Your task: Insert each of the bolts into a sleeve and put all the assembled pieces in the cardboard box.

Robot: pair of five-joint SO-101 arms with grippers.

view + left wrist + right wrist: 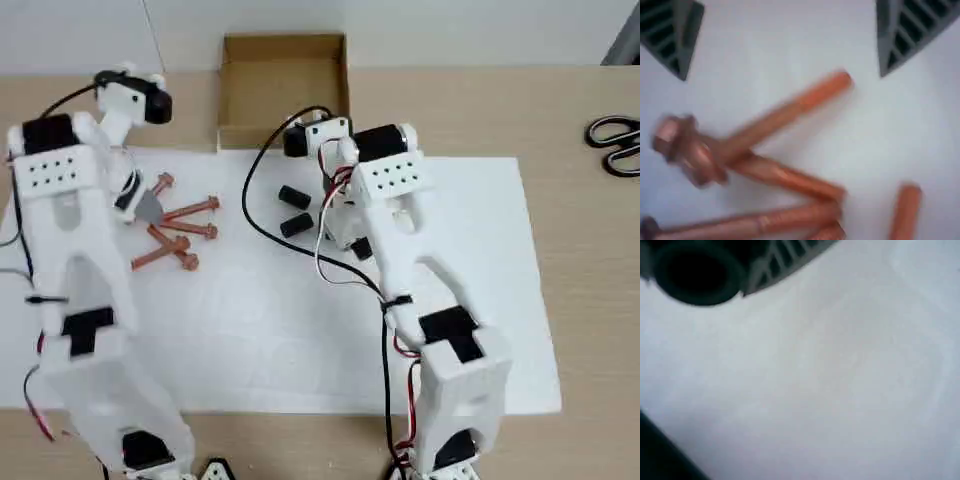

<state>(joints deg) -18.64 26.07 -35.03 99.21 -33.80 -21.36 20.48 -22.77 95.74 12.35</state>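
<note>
Left jaws hang wide over the copper bolts (790, 107); a black sleeve (695, 275) seemingly touches the right jaws, their state unclear.

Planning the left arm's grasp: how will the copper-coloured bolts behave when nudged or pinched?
The copper-coloured flanged metal bolts look rigid, probably heavy for size. Smooth round shafts may slip in the open left pincer or roll, curving around the wide head. They lie crossed, so nudging one likely shifts others.
</note>
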